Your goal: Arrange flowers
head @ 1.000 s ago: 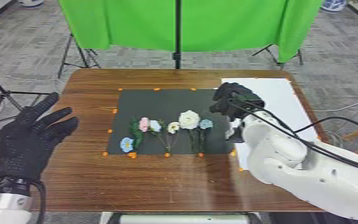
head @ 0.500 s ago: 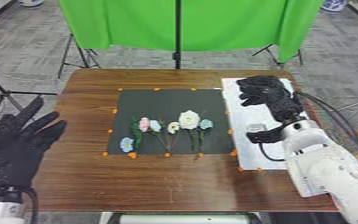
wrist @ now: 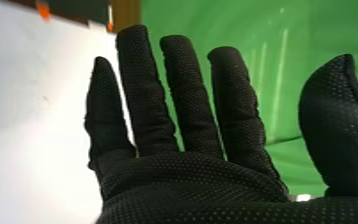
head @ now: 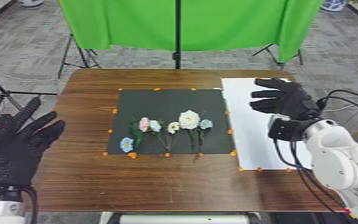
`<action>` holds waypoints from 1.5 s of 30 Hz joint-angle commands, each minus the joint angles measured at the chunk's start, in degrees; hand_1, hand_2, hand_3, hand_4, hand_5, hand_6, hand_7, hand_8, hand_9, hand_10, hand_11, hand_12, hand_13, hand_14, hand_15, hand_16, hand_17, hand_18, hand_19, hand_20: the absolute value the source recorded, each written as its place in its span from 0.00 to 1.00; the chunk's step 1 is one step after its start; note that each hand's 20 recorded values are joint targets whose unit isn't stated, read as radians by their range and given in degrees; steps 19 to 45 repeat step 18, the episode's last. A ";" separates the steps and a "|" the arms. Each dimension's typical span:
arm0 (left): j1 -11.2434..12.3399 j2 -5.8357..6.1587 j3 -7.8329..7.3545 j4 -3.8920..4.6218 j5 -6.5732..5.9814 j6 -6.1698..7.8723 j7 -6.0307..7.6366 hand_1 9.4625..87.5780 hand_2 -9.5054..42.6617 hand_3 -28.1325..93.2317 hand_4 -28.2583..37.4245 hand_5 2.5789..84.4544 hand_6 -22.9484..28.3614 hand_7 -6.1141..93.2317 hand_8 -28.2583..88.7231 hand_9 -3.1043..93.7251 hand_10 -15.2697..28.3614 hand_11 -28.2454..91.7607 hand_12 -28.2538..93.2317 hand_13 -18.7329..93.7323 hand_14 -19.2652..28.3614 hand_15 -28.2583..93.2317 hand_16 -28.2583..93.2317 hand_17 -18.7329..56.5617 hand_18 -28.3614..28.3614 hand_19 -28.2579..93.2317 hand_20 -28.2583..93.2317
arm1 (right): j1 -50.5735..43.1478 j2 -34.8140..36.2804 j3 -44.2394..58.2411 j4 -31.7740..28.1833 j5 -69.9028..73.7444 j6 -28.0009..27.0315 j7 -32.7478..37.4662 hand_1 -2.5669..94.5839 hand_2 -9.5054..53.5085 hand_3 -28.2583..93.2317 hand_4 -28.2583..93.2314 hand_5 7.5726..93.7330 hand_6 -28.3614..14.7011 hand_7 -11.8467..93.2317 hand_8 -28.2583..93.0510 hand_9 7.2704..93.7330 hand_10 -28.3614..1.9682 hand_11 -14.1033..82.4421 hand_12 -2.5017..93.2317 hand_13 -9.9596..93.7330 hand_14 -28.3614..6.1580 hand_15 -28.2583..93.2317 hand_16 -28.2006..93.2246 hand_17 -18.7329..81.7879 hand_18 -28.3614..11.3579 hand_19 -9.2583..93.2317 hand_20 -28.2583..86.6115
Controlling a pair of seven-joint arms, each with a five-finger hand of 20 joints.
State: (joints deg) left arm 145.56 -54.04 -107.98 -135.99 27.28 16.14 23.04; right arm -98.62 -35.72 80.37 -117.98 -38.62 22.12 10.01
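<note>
In the head view, several flowers lie side by side on the dark mat: a blue flower, a pink flower, a pale flower, a small cream flower, a large white flower and a light blue flower. My right hand is open over the white sheet, right of the flowers, holding nothing. Its glove has straight, spread fingers in the right wrist view. My left hand is open at the table's left edge, apart from the flowers.
A white sheet lies on the right of the wooden table. Orange markers sit around the mat's edges. Behind the table hangs a green cloth on a stand. Black cables loop beside my right arm.
My right hand has moved rightward from the mat's edge to above the white sheet, and its fingers have spread. My left hand has shifted slightly left and down. The flowers stay put.
</note>
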 commanded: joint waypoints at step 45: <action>-0.36 0.12 1.49 1.28 -1.61 -0.83 0.31 0.08 0.33 0.85 0.00 0.36 0.57 0.18 0.17 0.36 0.79 0.44 0.35 0.39 1.00 0.66 0.17 0.20 1.00 0.67 0.52 | -3.94 0.91 1.94 -0.46 2.67 -1.74 -4.28 0.21 0.23 0.90 0.01 0.50 0.64 0.26 0.13 0.55 0.40 0.30 0.16 0.54 0.28 0.55 0.33 0.29 0.09 0.62 0.36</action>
